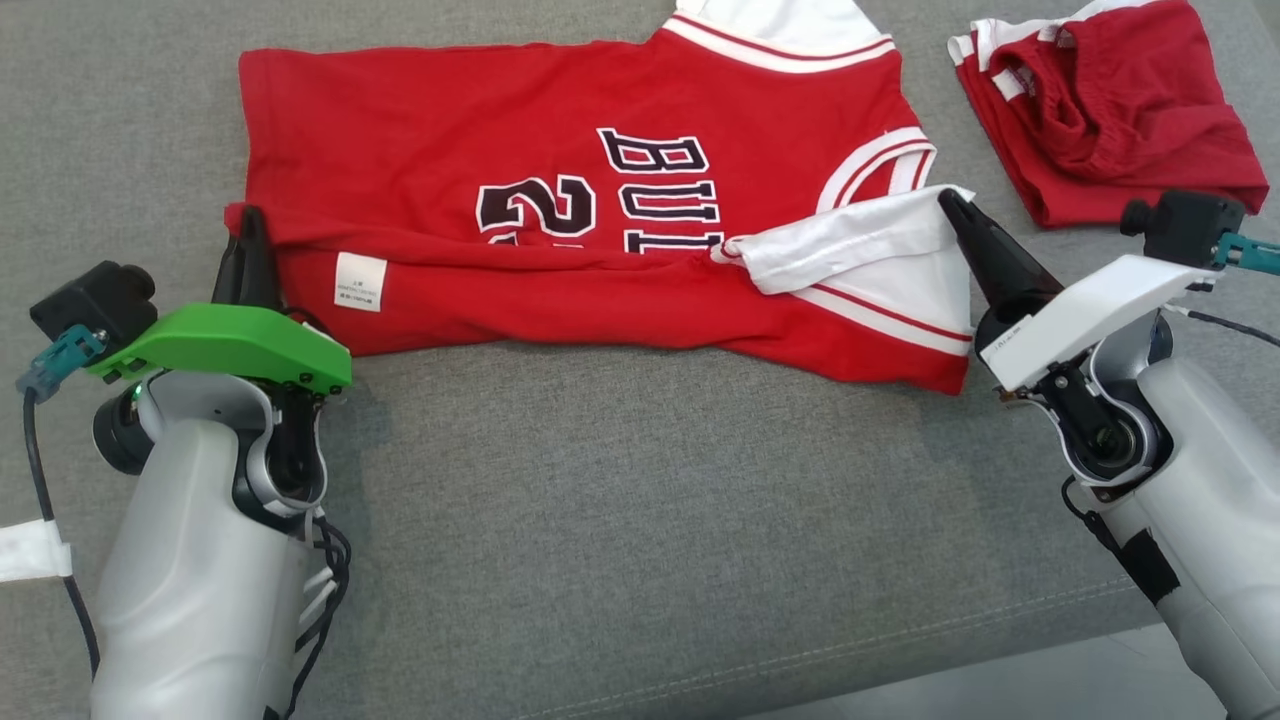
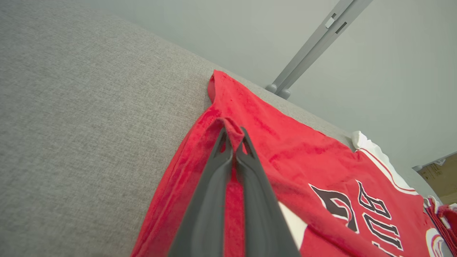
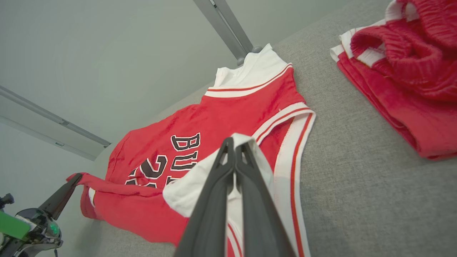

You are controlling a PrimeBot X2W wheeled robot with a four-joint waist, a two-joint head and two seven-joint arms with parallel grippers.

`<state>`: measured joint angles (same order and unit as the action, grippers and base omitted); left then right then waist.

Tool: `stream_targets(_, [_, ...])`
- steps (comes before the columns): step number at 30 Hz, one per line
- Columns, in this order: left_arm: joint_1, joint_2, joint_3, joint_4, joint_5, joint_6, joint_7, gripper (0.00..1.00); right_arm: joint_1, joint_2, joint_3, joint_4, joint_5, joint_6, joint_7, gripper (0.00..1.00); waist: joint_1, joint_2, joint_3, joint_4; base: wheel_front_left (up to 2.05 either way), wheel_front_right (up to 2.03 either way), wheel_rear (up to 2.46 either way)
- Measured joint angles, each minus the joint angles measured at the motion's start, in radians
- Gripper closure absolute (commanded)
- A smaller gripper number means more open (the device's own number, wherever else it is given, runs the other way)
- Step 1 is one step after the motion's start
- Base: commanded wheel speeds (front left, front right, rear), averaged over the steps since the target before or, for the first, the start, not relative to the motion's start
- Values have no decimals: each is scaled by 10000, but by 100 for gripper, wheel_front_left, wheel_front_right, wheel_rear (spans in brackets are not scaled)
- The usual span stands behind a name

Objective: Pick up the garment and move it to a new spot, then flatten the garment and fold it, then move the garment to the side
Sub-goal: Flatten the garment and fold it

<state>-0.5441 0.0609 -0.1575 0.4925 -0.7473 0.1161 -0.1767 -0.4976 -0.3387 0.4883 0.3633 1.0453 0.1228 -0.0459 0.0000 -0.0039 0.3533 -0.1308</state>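
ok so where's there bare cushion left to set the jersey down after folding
Widest free patch: the grey cushion on the robot's side of the jersey, between the left gripper and right gripper, both pinching its near edge. Another bare patch lies left of the jersey. Crowded at the far right, where the red shorts sit with just a narrow gap.

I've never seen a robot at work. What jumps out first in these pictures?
A bright red jersey with dark lettering, spread across the grey cushion in the middle. The left gripper pinches its near left corner and the right gripper pinches a white flap at its near right, both shut on the cloth. A second red garment lies folded at the far right.
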Motion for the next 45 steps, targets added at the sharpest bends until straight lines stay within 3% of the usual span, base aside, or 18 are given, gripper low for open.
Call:
stream_targets(1, [-96, -2, 6, 134, 44, 0, -2, 100, -106, 50, 6, 113, -8, 0, -4, 87, 0, 0, 84, -9, 0, 0, 0])
stream_targets(2, [-149, -4, 12, 207, 65, 0, -12, 100, -194, 107, -8, 217, -13, 0, -31, 63, 0, 0, 158, -20, 0, 0, 0])
stream_targets(3, [-191, -12, 13, 268, 82, 0, -27, 95, -286, 176, -29, 311, -25, 0, -79, 27, 0, 0, 225, -33, 0, 0, 0])
stream_targets(4, [-247, -23, 4, 359, 104, 0, -100, 69, -352, 240, -61, 378, -25, 0, -159, 0, 0, 0, 279, -47, 0, 0, 0])
stream_targets(6, [-375, -35, 8, 460, 115, 0, -146, 51, -490, 274, -113, 485, -27, 0, -297, 0, 0, 0, 350, -71, 0, 0, 0])
stream_targets(7, [-444, -35, 10, 476, 128, 0, -234, 5, -558, 270, -155, 529, -31, 0, -364, 0, 0, 0, 366, -82, 0, 0, 0])
stream_targets(8, [-531, -36, 17, 479, 150, 0, -280, 0, -630, 268, -198, 573, -40, 0, -435, 0, 0, 0, 371, -90, 0, 0, 0])
stream_targets(19, [-593, -115, 186, 458, -13, -537, -633, 0, -725, 144, -464, 681, -69, 2, -1599, 0, 0, 0, 39, 59, 0, 0, 0])
stream_targets(30, [1523, -190, 798, 738, -1306, -882, -635, 0, 839, 500, -453, 259, 134, 2, -1925, 0, 0, 0, -494, 190, 0, 0, 0])
stream_targets(45, [1978, -194, 326, 700, -1733, -1158, -426, 0, 2555, 984, -48, 75, 424, 2, -1929, 0, 0, 0, -708, -107, 0, 0, 0])
